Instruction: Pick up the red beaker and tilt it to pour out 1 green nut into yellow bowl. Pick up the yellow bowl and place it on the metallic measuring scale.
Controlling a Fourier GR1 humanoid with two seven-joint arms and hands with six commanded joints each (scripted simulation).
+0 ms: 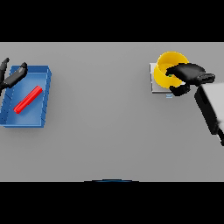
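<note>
Head view: the right arm (209, 109) comes in from the right edge and slants up and leftward across the table (105, 131). Its white and grey forearm ends in the dark right hand (189, 75), which lies over the right side of the yellow bowl (169, 65). The fingers curl down over the bowl's rim and the thumb shows below, at the bowl's lower right, so the hand grips the bowl. The bowl sits on the scale (154, 79), a pale metallic square whose left edge and lower edge show beyond the bowl. A small green nut (170, 75) shows inside the bowl, just beside the fingertips.

At the far left, the left hand (13, 76) reaches in from the left edge, its fingers straight and relaxed and holding nothing. One finger lies over the upper left corner of a blue tray (43, 83); another points up beside the tray. Inside the tray lies the red beaker (28, 99), on its side and slanted from lower left to upper right, apart from the hand. The tray and the bowl are well apart, at opposite ends of the table.
</note>
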